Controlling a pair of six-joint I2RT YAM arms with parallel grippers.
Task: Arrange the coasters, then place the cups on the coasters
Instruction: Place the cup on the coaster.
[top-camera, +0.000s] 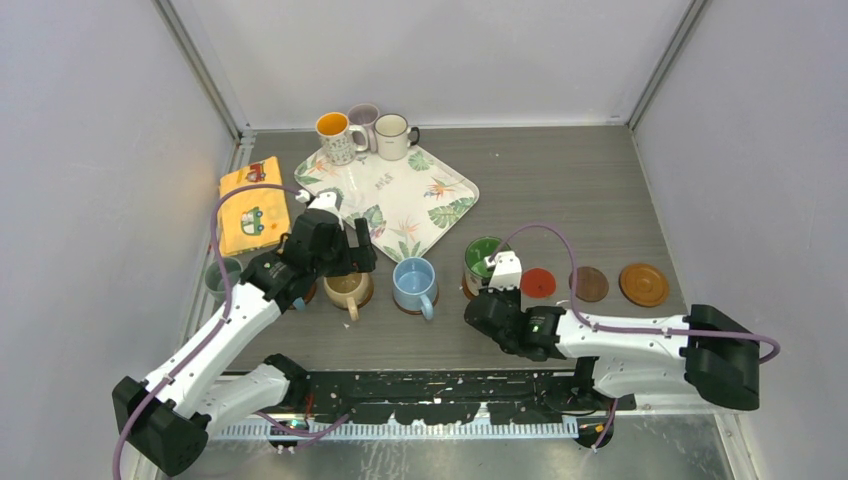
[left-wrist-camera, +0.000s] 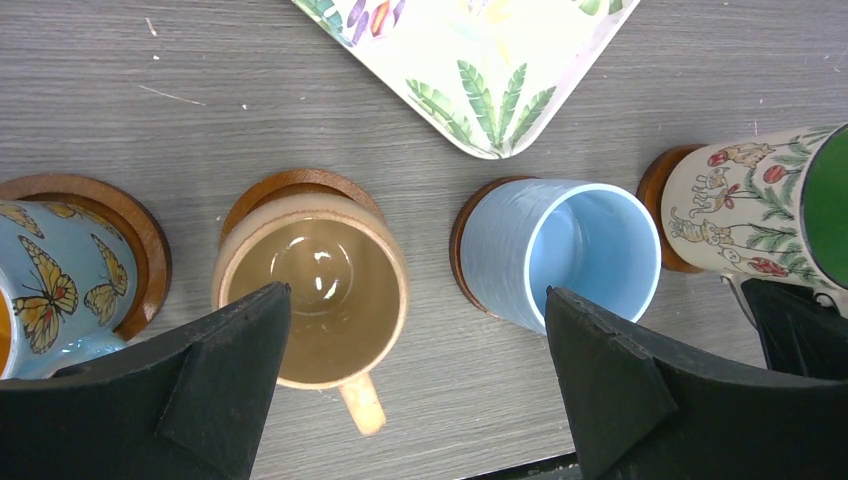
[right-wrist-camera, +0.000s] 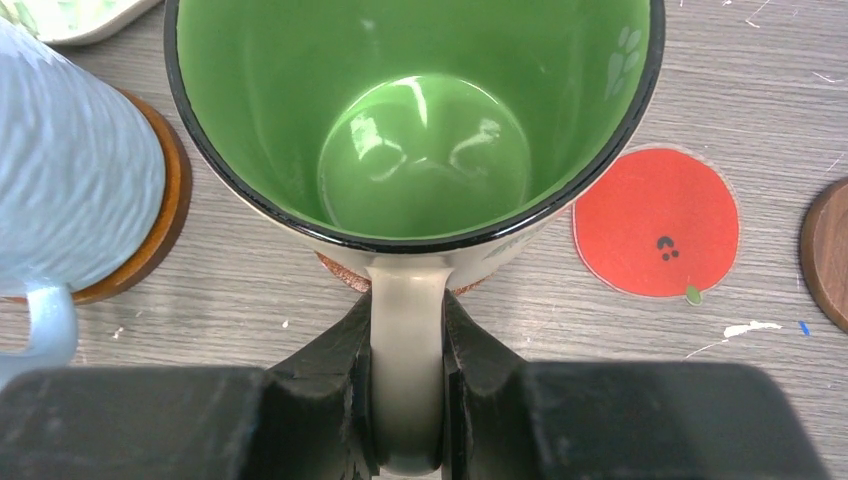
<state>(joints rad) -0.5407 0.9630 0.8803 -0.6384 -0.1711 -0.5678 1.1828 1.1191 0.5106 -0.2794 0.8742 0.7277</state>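
Right jaws are pinched nearly shut on the smooth, flat-sided handle of the green-lined mug. The mug stands directly ahead of them over a brown coaster. Only a sliver of that disc shows under the base, so I cannot tell whether the mug sits centred.

My worry is the release. Glazed ceramic is slick, and if the jaws open unevenly or back off with a pad catching the handle, the mug could be dragged or turned partway off the disc.

Close on their left is the ribbed light blue mug on its ringed wooden coaster, which a sideways swing could knock. Just to their right the thin red coaster, with a little leaf tab, lies flat on the grained grey tabletop. I'd guess it is light enough to skid if brushed.

Left jaws stand fully spread and empty, hanging over the tan mug, which sits on a wooden coaster. A careless drop from there risks clipping its thick rim.
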